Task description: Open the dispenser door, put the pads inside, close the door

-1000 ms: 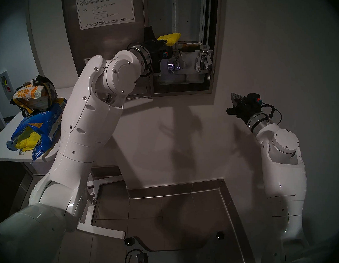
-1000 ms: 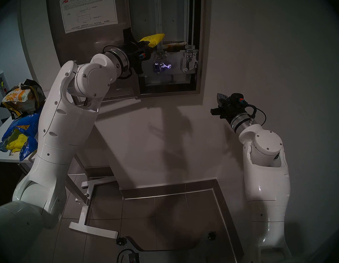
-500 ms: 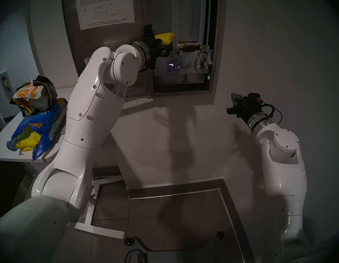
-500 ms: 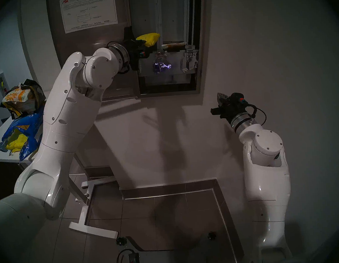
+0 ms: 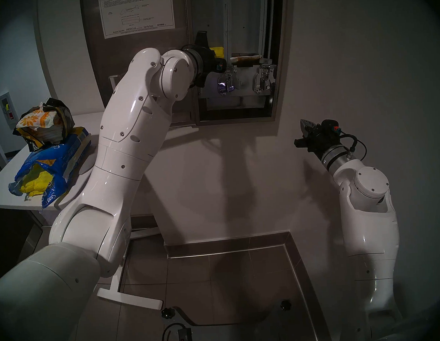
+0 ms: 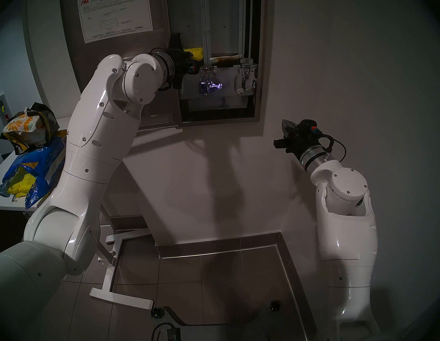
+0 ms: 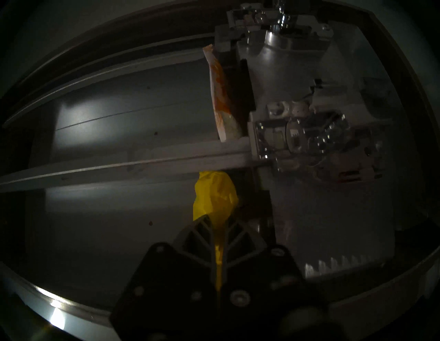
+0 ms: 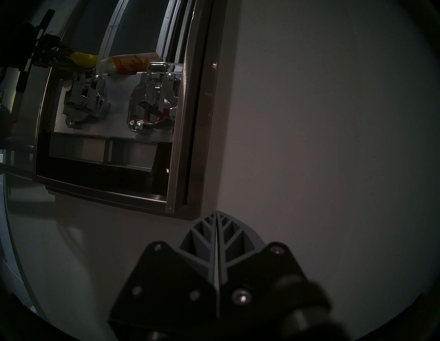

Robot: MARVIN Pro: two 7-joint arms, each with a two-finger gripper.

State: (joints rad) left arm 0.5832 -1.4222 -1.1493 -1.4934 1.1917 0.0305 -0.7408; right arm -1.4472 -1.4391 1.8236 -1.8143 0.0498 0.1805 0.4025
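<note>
The dispenser (image 5: 281, 58) hangs open on the wall. Its door (image 5: 117, 51) is swung out to the left, with the white instruction sheet (image 5: 136, 12) on its back. My left gripper (image 5: 213, 53) is shut on a yellow pad (image 5: 219, 51) and holds it inside the left chute, above the left chrome lever (image 5: 227, 84). The left wrist view shows the pad (image 7: 215, 197) sticking out past the fingertips. A white pad with orange flowers (image 5: 246, 58) lies in the right chute. My right gripper (image 5: 304, 125) is shut and empty, by the wall below and to the right of the dispenser.
A white table (image 5: 4, 186) at the left carries a torn blue bag (image 5: 54, 165) with yellow pads (image 5: 35, 183) and a dark bag of flowered packets (image 5: 38, 120). The table's white foot (image 5: 129, 300) and a steel curb (image 5: 226, 243) are on the tiled floor.
My left arm has reached forward, carrying the yellow pad deeper into the left chute, so less of the pad shows. The right arm has not moved.
</note>
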